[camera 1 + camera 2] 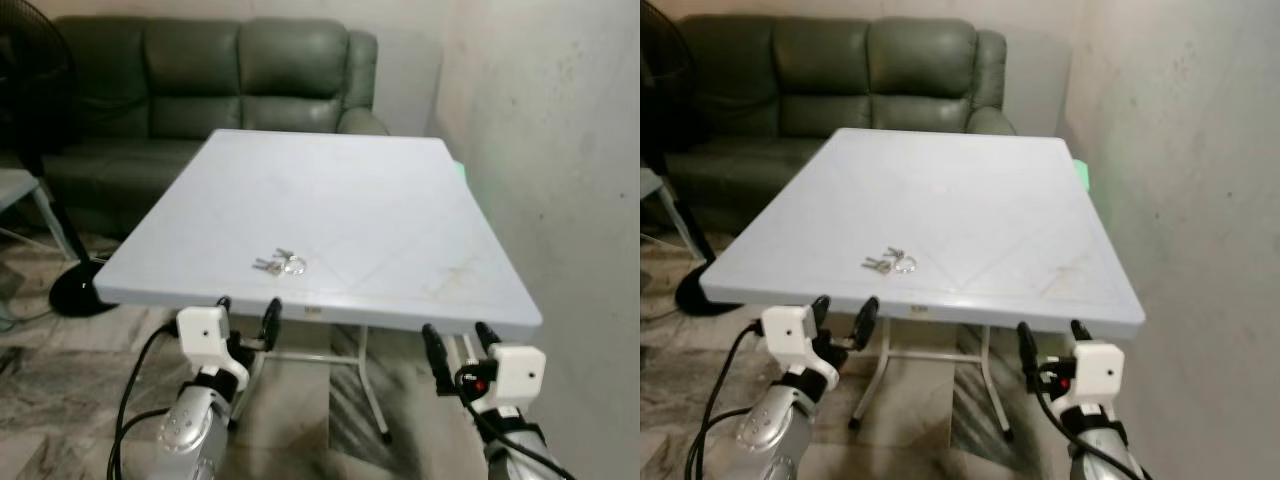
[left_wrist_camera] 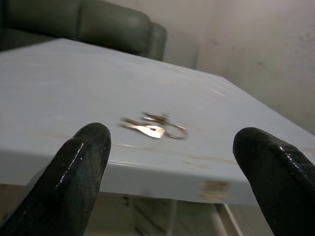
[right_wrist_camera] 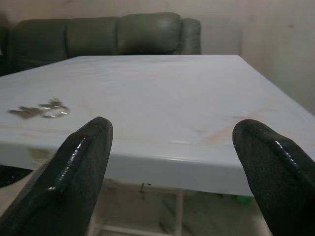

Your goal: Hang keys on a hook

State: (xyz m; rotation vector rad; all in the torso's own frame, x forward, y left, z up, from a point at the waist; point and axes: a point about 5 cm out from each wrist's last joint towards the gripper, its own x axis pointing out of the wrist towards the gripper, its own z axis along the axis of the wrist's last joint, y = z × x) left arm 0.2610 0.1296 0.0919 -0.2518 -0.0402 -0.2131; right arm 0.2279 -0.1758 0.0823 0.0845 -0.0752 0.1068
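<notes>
A small bunch of silver keys (image 1: 279, 264) on a ring lies on the pale blue table (image 1: 330, 205), near its front edge and left of centre. My left gripper (image 1: 248, 308) is open just above and in front of that edge, almost straight before the keys (image 2: 154, 126). My right gripper (image 1: 459, 338) is open just above and in front of the table's edge, near the front right corner, well to the right of the keys (image 3: 40, 110). Both grippers hold nothing.
A dark green leather sofa (image 1: 200, 85) stands behind the table. A black fan's base (image 1: 78, 290) and a grey stool (image 1: 20, 195) are on the left. A plain wall (image 1: 560, 150) runs close along the right side. The table's white legs (image 1: 370, 385) stand on marbled floor.
</notes>
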